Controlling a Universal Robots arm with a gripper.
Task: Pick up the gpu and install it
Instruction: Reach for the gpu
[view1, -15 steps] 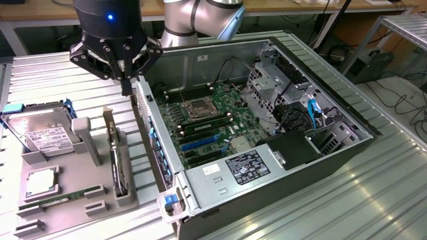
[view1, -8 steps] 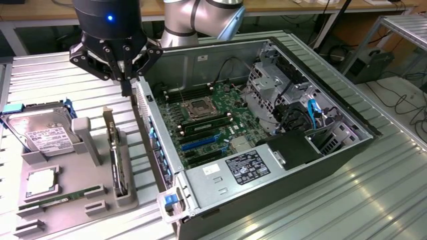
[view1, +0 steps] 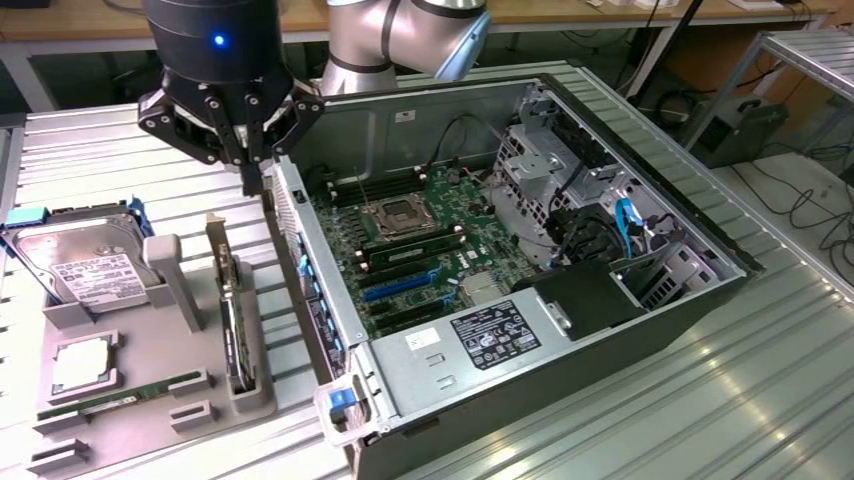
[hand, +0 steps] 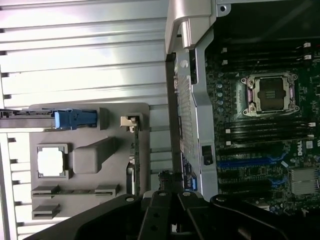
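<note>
The gpu (view1: 235, 322) stands on its edge in a slot of the grey holder (view1: 160, 345), its silver bracket at the far end. In the wrist view the gpu (hand: 135, 157) is a thin dark strip on the holder (hand: 90, 114). My gripper (view1: 251, 183) hangs above the far end of the card, over the gap between the holder and the computer case (view1: 400, 115). Its fingers are shut with nothing between them. In the wrist view the gripper (hand: 169, 177) sits beside the case's rear wall.
The open case holds a motherboard (view1: 414, 245) with an empty processor socket (hand: 270, 94) and blue slots (view1: 398, 287). On the holder lie a hard drive (view1: 83, 272), a processor (view1: 83, 365) and a green memory stick (view1: 123, 397). The table is ribbed metal.
</note>
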